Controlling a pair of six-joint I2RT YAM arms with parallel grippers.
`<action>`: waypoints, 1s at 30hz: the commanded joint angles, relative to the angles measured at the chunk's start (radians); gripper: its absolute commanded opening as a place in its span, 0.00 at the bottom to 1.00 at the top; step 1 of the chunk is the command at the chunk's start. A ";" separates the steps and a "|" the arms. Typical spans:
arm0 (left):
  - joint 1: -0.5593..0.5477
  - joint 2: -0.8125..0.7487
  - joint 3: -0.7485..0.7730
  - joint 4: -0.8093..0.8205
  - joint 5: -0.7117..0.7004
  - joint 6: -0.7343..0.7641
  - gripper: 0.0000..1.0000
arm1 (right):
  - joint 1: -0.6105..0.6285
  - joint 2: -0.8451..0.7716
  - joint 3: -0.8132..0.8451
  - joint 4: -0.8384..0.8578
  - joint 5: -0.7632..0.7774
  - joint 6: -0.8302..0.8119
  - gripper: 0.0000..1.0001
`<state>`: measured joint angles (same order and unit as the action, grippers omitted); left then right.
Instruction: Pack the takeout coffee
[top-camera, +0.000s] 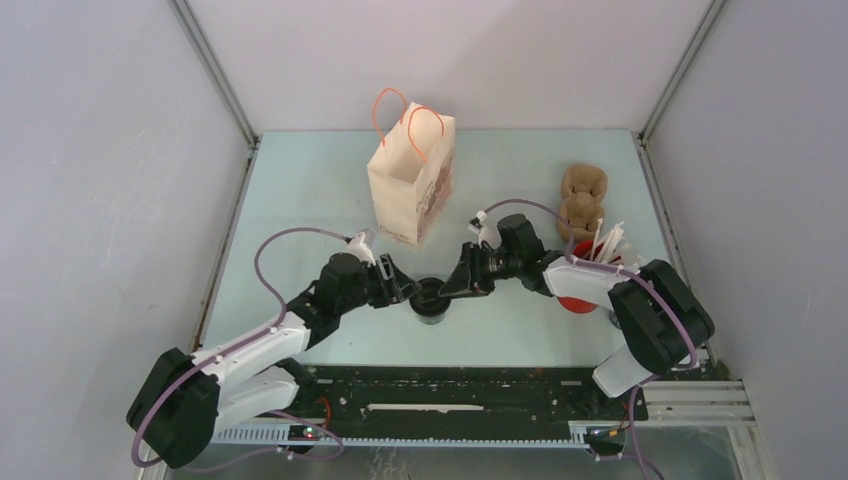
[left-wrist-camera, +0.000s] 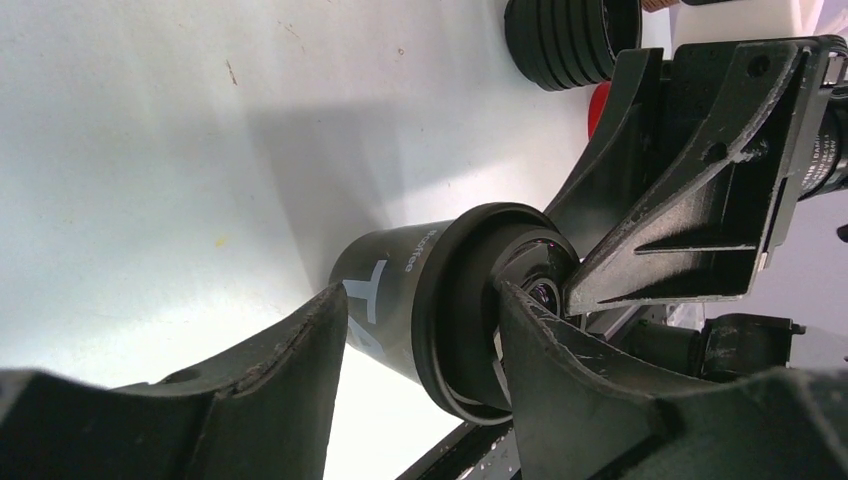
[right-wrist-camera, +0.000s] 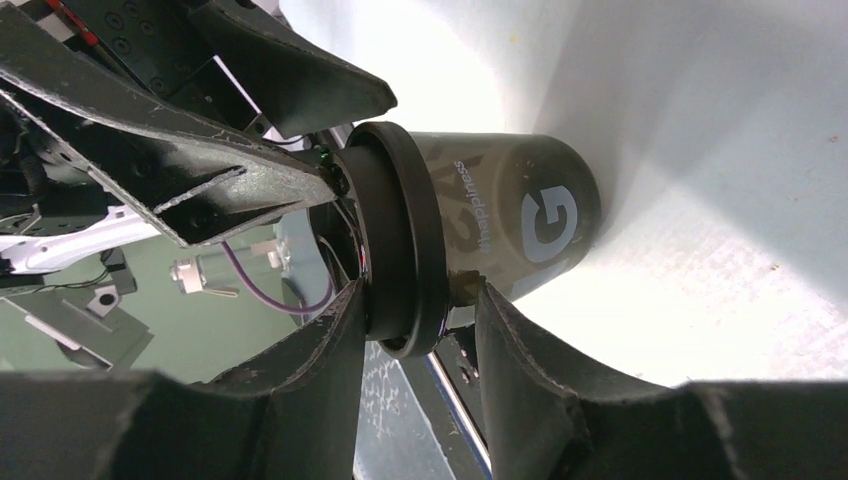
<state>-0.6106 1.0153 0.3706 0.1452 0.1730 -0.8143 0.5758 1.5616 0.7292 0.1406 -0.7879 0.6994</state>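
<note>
The takeout coffee (top-camera: 432, 300), a small black cup with a black lid, stands on the table between both arms. My left gripper (top-camera: 412, 292) comes from the left, open, its jaws straddling the cup's upper part. In the left wrist view (left-wrist-camera: 420, 320) one finger lies beside the cup body (left-wrist-camera: 385, 300) and the other over the lid. My right gripper (top-camera: 455, 288) comes from the right and is part open, its jaws straddling the lid rim. In the right wrist view (right-wrist-camera: 415, 300) one finger sits beside the lid rim and the other beside the cup (right-wrist-camera: 520, 215) body.
A paper bag (top-camera: 410, 190) with orange handles stands open behind the cup. A red cup (top-camera: 575, 302) of white sticks (top-camera: 605, 245) sits under my right arm. A brown pulp carrier (top-camera: 583, 200) lies at the back right. The black base rail (top-camera: 450, 400) runs along the near edge.
</note>
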 joint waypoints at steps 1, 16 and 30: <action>-0.008 0.023 -0.037 -0.046 -0.002 0.009 0.61 | -0.001 0.066 -0.075 0.071 0.050 0.007 0.45; -0.009 -0.018 -0.058 -0.056 0.004 0.002 0.61 | -0.006 0.026 -0.065 0.029 0.085 -0.032 0.63; -0.009 -0.031 -0.071 -0.059 -0.005 0.000 0.61 | 0.031 -0.121 -0.007 -0.124 0.062 -0.048 0.85</action>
<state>-0.6151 0.9852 0.3428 0.1570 0.1864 -0.8383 0.5907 1.4857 0.6971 0.0414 -0.7338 0.6609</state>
